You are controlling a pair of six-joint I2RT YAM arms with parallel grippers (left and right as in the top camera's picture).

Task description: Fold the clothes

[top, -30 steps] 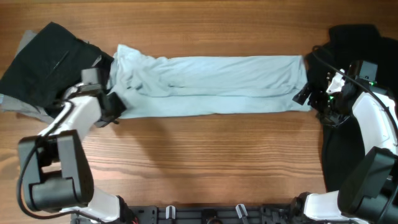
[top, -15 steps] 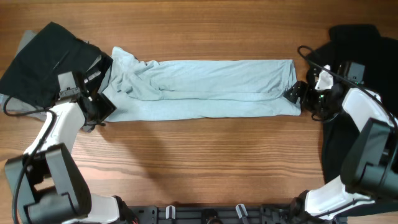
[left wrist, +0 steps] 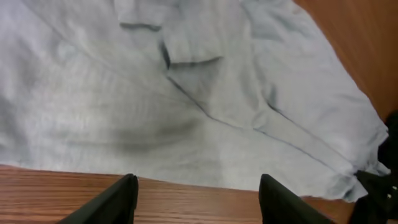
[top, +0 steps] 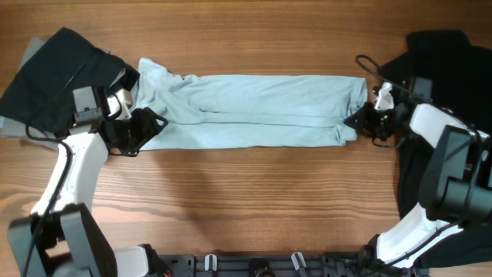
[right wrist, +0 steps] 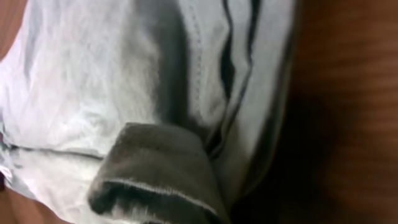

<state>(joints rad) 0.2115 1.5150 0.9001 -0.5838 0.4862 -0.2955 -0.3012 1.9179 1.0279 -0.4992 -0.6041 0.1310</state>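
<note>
The pale blue T-shirt (top: pixel 254 108) lies folded into a long strip across the table. My left gripper (top: pixel 152 123) is at the strip's lower left edge, open. In the left wrist view its fingertips (left wrist: pixel 121 199) stand wide apart over bare wood, and the shirt's edge (left wrist: pixel 186 155) lies just beyond them. My right gripper (top: pixel 354 121) is at the strip's right end, shut on a bunched fold of the shirt (right wrist: pixel 155 174). That fold fills the right wrist view and hides the fingers. Black clothes (top: pixel 58 77) lie at the far left.
A grey garment (top: pixel 17 127) shows under the black pile on the left. Another black garment (top: pixel 446 69) covers the table's right side, under my right arm. A black cable (top: pixel 367 63) loops near the shirt's upper right corner. Bare wood (top: pixel 254 200) lies in front of the strip.
My left gripper let go of the shirt's left end and now stands open at its lower edge. My right gripper moved left and shut on the right end, which bunched up.
</note>
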